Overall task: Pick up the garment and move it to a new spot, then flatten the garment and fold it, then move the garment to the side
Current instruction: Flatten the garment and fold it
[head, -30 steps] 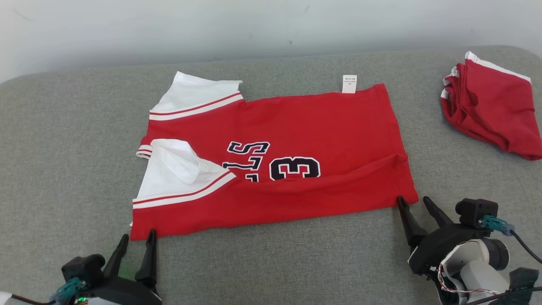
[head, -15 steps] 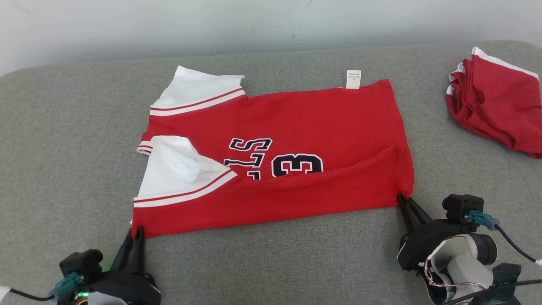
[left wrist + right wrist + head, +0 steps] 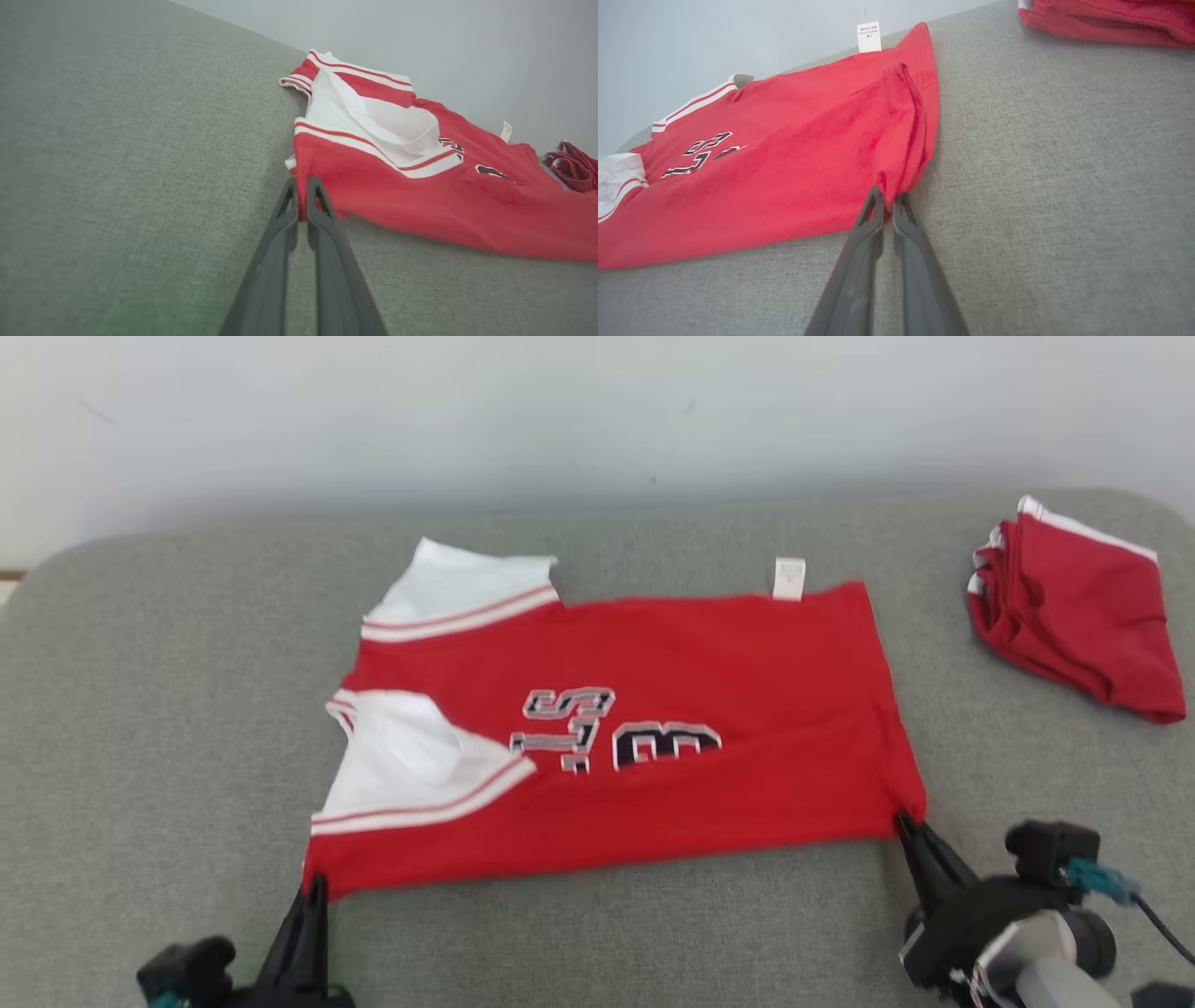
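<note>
Head view | L end effector (image 3: 316, 885) + R end effector (image 3: 904, 819) | both clamped on jersey (image 3: 709, 663) corners

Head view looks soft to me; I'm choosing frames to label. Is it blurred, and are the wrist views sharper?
Head view: motion-blurred, lettering on the red jersey doubled. Left wrist view: mild softness, even light. Right wrist view: sharpest; the care label print shows, no glare.

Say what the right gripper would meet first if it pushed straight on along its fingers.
The red jersey: the right gripper is shut on its corner, so it would likely plough into the bunched hem.
</note>
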